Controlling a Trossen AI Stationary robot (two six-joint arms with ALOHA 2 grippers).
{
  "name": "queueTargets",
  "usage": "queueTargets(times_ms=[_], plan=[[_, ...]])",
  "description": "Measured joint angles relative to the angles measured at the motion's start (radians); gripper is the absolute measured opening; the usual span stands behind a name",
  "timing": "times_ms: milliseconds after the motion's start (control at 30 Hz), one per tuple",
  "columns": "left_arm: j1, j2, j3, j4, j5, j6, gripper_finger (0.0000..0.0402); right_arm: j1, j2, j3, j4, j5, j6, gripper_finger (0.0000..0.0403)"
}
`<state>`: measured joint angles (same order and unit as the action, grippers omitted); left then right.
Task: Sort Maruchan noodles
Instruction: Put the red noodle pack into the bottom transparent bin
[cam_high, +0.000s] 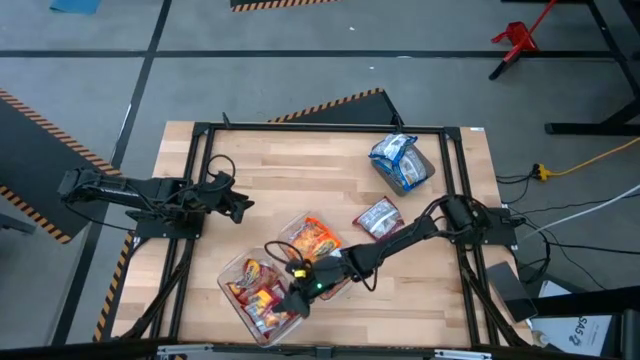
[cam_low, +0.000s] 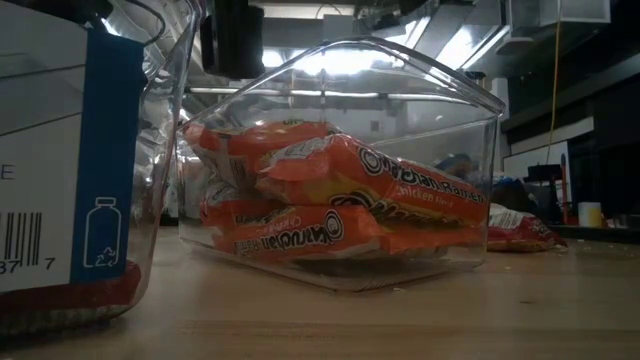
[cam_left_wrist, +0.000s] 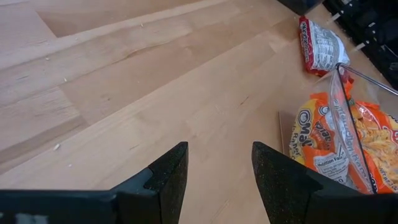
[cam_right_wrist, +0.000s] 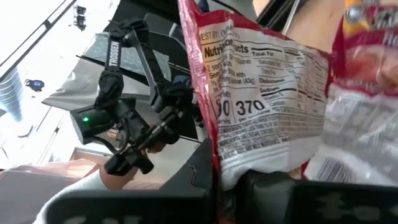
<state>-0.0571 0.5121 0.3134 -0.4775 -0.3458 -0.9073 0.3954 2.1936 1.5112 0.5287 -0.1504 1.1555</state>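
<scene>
Red Maruchan packets fill a clear tub (cam_high: 258, 298) at the table's near edge. My right gripper (cam_high: 297, 296) is over that tub, shut on one red packet (cam_right_wrist: 261, 106). Orange packets (cam_high: 315, 240) lie in a second clear tub (cam_low: 340, 200). Blue packets (cam_high: 400, 160) sit in a tub at the far right. One red packet (cam_high: 378, 217) lies flat on the table and also shows in the left wrist view (cam_left_wrist: 320, 46). My left gripper (cam_left_wrist: 214, 180) hangs open over bare wood at the table's left (cam_high: 240, 205). My right gripper pinches the red packet between its two fingers at one end (cam_right_wrist: 233, 168), next to the printed nutrition panel. That panel faces the wrist camera. The packet stands up out of the fingers over the tub of red packets. Whether it touches them I cannot tell.
A black frame rail (cam_high: 320, 128) runs around the tabletop. In the low view the labelled wall of a clear tub (cam_low: 70, 150) stands close at the left. Bare wood (cam_high: 300, 170) lies between the left gripper and the blue packets' tub.
</scene>
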Motion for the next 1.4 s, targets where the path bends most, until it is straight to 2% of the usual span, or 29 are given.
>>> queueTargets(times_ms=[100, 300, 367, 433, 533, 633, 767, 933, 1067, 1267, 1400], plan=[[0.000, 0.000, 0.000, 0.000, 0.000, -0.001, 0.0172, 0.007, 0.000, 0.000, -0.006, 0.000, 0.004, 0.0038], [0.000, 0.000, 0.000, 0.000, 0.000, -0.002, 0.0172, -0.007, 0.000, 0.000, -0.006, -0.041, 0.004, 0.0118], [0.000, 0.000, 0.000, 0.000, 0.000, -0.002, 0.0172, -0.020, 0.000, 0.000, -0.004, -0.074, -0.018, 0.0140], [0.000, 0.000, 0.000, 0.000, 0.000, -0.002, 0.0172, -0.039, 0.000, 0.000, -0.004, -0.155, -0.069, 0.0159], [0.000, 0.000, 0.000, 0.000, 0.007, -0.002, 0.0172, -0.066, -0.002, 0.001, -0.007, -0.273, -0.112, 0.0172], [0.000, 0.000, 0.000, 0.000, 0.023, -0.002, 0.0172, -0.074, -0.012, 0.001, -0.022, -0.341, -0.204, 0.0172], [0.000, 0.000, 0.000, 0.002, 0.034, -0.002, 0.0172, -0.065, -0.044, 0.003, -0.174, -0.358, -0.471, 0.0160], [0.000, 0.000, 0.000, 0.024, 0.034, -0.002, 0.0172, -0.061, -0.057, 0.044, -0.522, -0.253, -0.861, 0.0146], [0.000, 0.000, 0.000, 0.031, 0.037, -0.002, 0.0172, -0.040, -0.059, 0.158, -0.739, -0.136, -1.062, 0.0145], [0.000, 0.000, 0.000, 0.047, 0.051, -0.026, 0.0172, 0.024, -0.057, 0.347, -0.924, -0.014, -1.258, 0.0147], [0.000, 0.000, 0.000, 0.099, 0.057, -0.060, 0.0172, 0.078, -0.056, 0.416, -0.935, 0.073, -1.300, 0.0151]])
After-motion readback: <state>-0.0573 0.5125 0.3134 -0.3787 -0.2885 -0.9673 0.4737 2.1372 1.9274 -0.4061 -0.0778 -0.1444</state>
